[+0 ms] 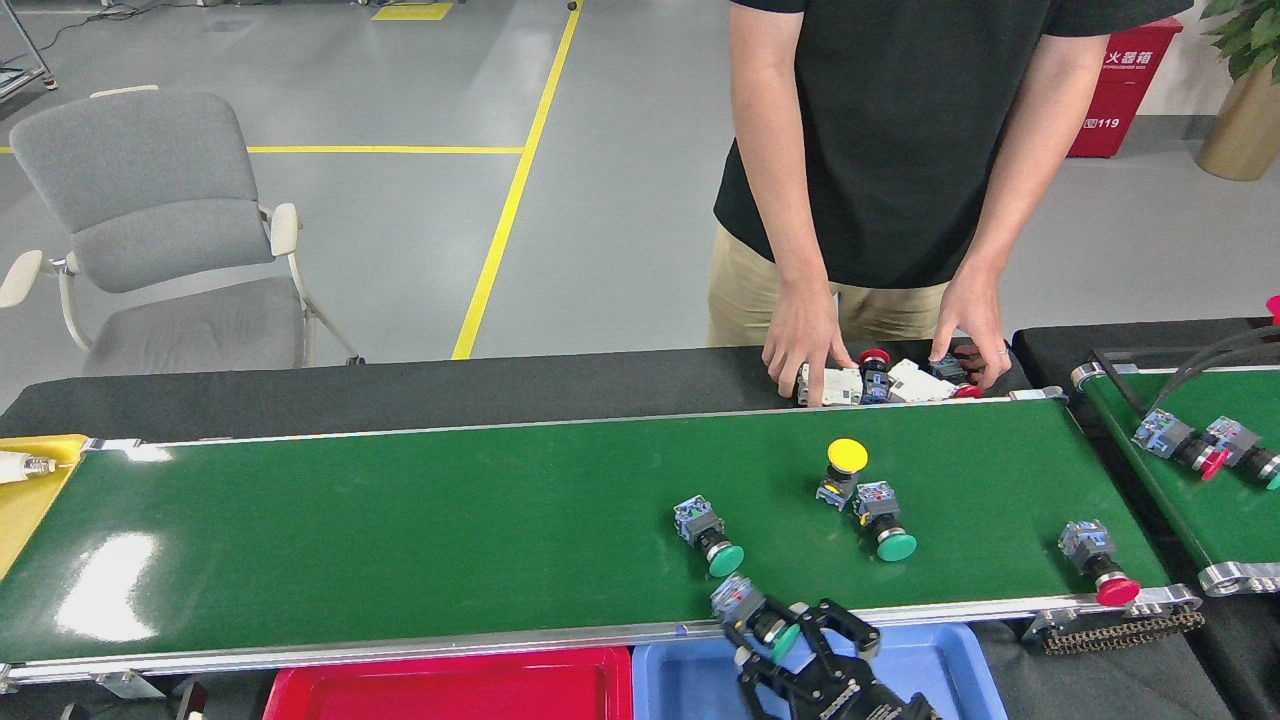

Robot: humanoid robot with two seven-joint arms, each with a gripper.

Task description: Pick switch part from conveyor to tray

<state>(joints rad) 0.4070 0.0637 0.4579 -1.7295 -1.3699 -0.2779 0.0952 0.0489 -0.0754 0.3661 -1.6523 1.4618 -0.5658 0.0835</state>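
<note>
Right pincer [785, 640] clamped on switch part [752, 607]
Its green button is pointed toward 4 o'clock, the long axis running 10-to-4, over the conveyor's [400, 530] near rail.

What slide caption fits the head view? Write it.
Right hand grips a green-capped switch at the conveyor edge, above the blue tray.

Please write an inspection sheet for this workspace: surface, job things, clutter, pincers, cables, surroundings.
Surface: long green conveyor, glossy.
Job's things: green switch at the near rail in the right pincer; two green, one yellow, one red lie on the belt; blue tray and red tray below.
Clutter: white breakers under a person's hands.
Pincers: right shut on the switch; left open, only its tips in view.
Cables: black cable far right.
Surroundings: chair, yellow floor lines.
</note>
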